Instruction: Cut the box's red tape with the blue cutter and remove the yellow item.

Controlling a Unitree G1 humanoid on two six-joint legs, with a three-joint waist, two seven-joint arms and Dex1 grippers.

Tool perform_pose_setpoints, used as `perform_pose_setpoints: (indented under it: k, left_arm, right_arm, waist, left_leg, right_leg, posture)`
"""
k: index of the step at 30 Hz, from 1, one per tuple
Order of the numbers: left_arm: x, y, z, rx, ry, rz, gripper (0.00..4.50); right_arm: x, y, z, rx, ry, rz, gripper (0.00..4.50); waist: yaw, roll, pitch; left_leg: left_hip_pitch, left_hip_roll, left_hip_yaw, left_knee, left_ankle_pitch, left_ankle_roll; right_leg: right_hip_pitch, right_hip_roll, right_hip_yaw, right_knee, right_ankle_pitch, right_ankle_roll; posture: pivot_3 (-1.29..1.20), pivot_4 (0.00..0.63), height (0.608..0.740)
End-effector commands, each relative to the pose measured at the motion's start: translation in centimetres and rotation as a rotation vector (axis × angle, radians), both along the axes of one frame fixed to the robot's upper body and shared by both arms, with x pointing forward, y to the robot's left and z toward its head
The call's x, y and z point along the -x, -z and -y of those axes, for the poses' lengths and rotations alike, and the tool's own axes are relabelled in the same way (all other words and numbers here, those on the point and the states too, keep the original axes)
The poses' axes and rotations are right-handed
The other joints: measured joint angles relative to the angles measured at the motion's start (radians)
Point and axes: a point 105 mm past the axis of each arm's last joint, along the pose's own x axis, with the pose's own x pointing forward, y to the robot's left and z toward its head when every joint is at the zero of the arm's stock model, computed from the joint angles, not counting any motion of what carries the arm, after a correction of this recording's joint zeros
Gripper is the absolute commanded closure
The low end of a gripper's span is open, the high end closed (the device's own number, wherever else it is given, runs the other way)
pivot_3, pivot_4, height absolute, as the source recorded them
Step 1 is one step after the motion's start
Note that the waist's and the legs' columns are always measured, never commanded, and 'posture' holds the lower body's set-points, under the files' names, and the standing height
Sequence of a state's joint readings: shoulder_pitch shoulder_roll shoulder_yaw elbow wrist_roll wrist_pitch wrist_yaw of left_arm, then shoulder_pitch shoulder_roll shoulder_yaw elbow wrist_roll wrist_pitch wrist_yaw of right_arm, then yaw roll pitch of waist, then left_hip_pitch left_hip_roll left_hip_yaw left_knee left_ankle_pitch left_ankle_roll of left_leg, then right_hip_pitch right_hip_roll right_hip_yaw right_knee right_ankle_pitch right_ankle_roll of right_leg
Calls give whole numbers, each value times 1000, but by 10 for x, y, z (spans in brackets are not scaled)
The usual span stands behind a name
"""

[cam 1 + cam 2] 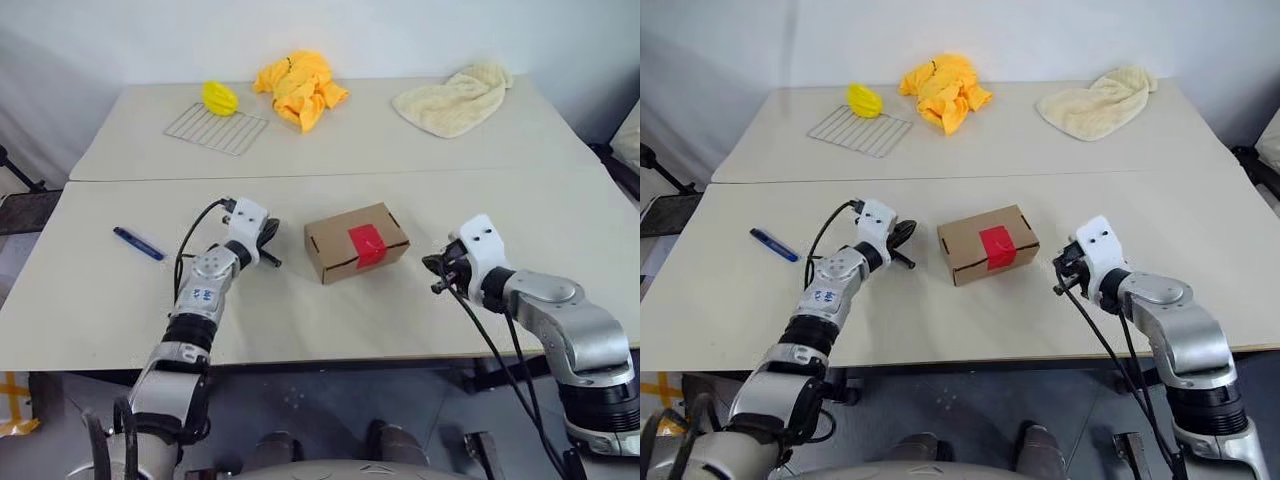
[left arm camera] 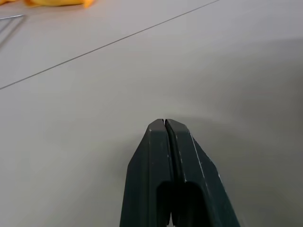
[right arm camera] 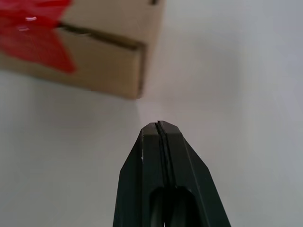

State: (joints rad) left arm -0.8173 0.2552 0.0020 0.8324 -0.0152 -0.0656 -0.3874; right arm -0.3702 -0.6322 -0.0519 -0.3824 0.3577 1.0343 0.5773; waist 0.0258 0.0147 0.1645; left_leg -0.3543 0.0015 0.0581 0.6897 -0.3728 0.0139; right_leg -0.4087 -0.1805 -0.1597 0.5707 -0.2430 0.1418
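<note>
While both jaws are pressed together empty, box sits between them on table, long axis slanting, red tape across its top; blue cutter outboard of left gripper, right gripper near box. No readable text.

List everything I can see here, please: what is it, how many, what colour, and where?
Tables: two, off-white, pushed together.
Box: one, brown cardboard, middle of near table, between the hands.
Tape: one strip, red, across the box's top and front.
Cutter: one, blue, near table, left of the left hand.
Wire rack: one, metal, far table, left.
Lemon-shaped thing: one, yellow, on the rack's far edge.
Orange cloth: one, yellow-orange, crumpled, far table, middle.
Towel: one, cream, far table, right.
Left hand: black fingers, shut, empty, left of box.
Right hand: black fingers, shut, empty, right of box.
</note>
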Motion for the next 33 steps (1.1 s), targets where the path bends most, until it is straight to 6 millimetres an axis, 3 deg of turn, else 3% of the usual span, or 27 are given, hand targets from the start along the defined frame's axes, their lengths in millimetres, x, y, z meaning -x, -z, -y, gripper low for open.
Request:
perform_pose_setpoints:
  k: [1, 6, 10, 22, 28, 33]
  left_arm:
    - [-2, -2, 16, -3, 61, -5, 4472]
    - [0, -2, 35, 1, 152, -21, 4472]
    - [13, 1, 48, 2, 279, -41, 4472]
    - [73, 2, 72, 9, 548, -134, 4472]
    - [97, -3, 100, 5, 681, -170, 4472]
    - [111, -6, 117, 13, 745, -182, 4472]
  right_arm:
    - [2, -17, -16, -49, -59, 20, 4500]
    - [-16, -21, -25, -82, -46, 41, 4500]
    - [-40, -26, -25, -68, -6, 95, 4500]
    - [-60, -33, -35, 2, -109, 156, 4500]
    - [-77, -43, -52, 27, -226, 175, 4500]
    - [-80, -38, -66, 67, -311, 166, 4500]
  waist:
    - [-3, -1, 0]
    - [-3, -1, 1]
    - [-4, -1, 1]
    - [-28, -1, 1]
    - [-30, -1, 1]
    - [-29, -1, 1]
  left_leg:
    - [0, 0, 0, 0, 0, 0]
    - [0, 0, 0, 0, 0, 0]
    - [0, -1, 0, 0, 0, 0]
    - [-1, 0, 0, 1, 0, 0]
    - [-1, 0, 1, 3, 0, 0]
    - [-1, 0, 0, 3, 0, 0]
  right_leg:
    - [0, 0, 0, 0, 0, 0]
    - [0, 0, 0, 0, 0, 0]
    - [0, 0, 0, 0, 0, 1]
    - [-1, -1, 0, 1, 1, 1]
    - [-1, -1, 0, 2, 1, 1]
    - [-1, -1, 0, 2, 1, 1]
  posture:
    - [0, 150, 740]
    - [0, 150, 740]
    - [0, 150, 740]
    - [0, 150, 740]
    - [0, 150, 740]
    - [0, 150, 740]
